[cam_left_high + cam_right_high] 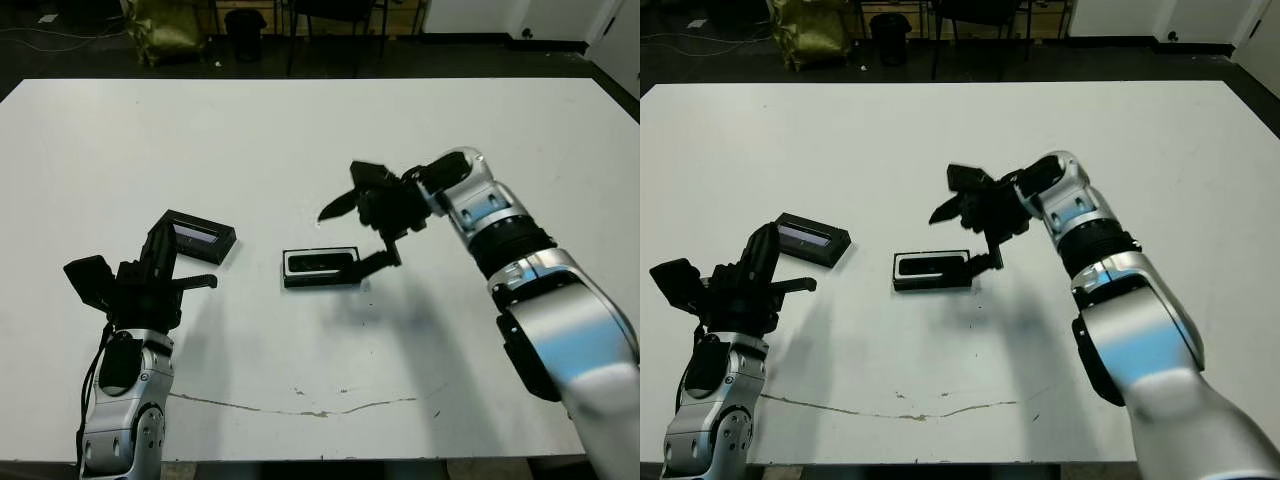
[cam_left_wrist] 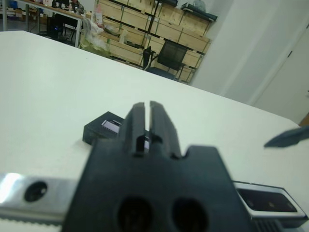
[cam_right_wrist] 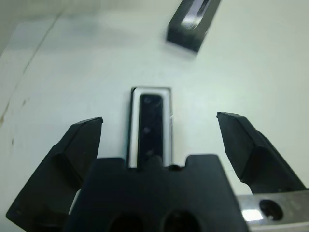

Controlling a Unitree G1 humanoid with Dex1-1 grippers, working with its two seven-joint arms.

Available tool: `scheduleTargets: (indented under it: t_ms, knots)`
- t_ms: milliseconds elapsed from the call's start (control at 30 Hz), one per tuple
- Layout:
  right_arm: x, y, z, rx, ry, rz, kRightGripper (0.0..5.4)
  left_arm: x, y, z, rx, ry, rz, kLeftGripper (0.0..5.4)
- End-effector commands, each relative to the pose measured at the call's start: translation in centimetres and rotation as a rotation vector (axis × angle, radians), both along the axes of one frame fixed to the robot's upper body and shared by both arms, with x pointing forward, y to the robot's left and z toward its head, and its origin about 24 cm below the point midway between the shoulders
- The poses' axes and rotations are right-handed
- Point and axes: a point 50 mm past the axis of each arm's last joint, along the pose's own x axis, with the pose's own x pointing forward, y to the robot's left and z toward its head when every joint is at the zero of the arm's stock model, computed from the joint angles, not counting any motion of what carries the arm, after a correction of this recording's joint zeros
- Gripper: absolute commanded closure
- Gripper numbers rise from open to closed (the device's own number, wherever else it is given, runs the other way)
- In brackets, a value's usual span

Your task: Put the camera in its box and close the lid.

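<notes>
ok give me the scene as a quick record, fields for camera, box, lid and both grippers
camera: lying inside the box
box: mid-table, uncovered
lid: flat on the table, to the robot's left of the box, apart from it
left gripper: shut, empty, pointing toward the lid
right gripper: open, empty, fingers spread over the box end
table: white

The right arm reaches in from the right side and bends toward the middle of the table (image 1: 300, 130). Its right gripper (image 1: 362, 232) hangs in the air with its two black fingers (image 3: 79, 145) spread wide apart. One finger points down and to the left, and the other points down. The left arm stands low at the near left corner. Its left gripper (image 2: 147, 108) points away from the robot, and its two fingers are pressed close together with nothing between them.
</notes>
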Motion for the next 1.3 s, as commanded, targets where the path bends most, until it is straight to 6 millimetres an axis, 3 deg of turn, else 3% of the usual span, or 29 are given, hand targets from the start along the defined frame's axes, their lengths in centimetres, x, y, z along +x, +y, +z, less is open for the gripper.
scheduleTargets:
  t_ms: [33,167,300,467,767,933,1300]
  knots:
    - [0.4,-1.8,1.8,0.115,-0.075,-0.134,0.02,-0.3,0.3,-0.6,0.011,0.034,0.013,5.4]
    - [-0.3,-3.7,2.7,0.312,-0.181,-0.438,0.21,-0.2,0.3,-0.6,0.003,0.03,0.01,5.4]
    - [-2.1,-5.1,2.3,0.409,-0.327,-0.67,1.05,-0.2,0.3,-0.6,0.016,0.024,0.01,5.4]
    - [-5.0,-5.9,0.8,0.438,-0.465,-0.835,2.19,-0.1,0.3,-0.5,0.016,0.018,0.006,5.4]
    - [-9.0,-2.4,-1.7,0.477,-0.591,-0.89,4.23,0.0,0.1,-0.4,0.012,0.024,0.008,5.4]
    - [-9.8,-0.1,-2.9,0.476,-0.572,-0.914,5.37,0.0,0.1,-0.4,0.019,0.024,0.016,5.4]
    - [-8.8,2.7,-4.5,0.443,-0.404,-1.029,5.37,-0.1,0.1,-0.4,0.009,0.026,0.009,5.4]
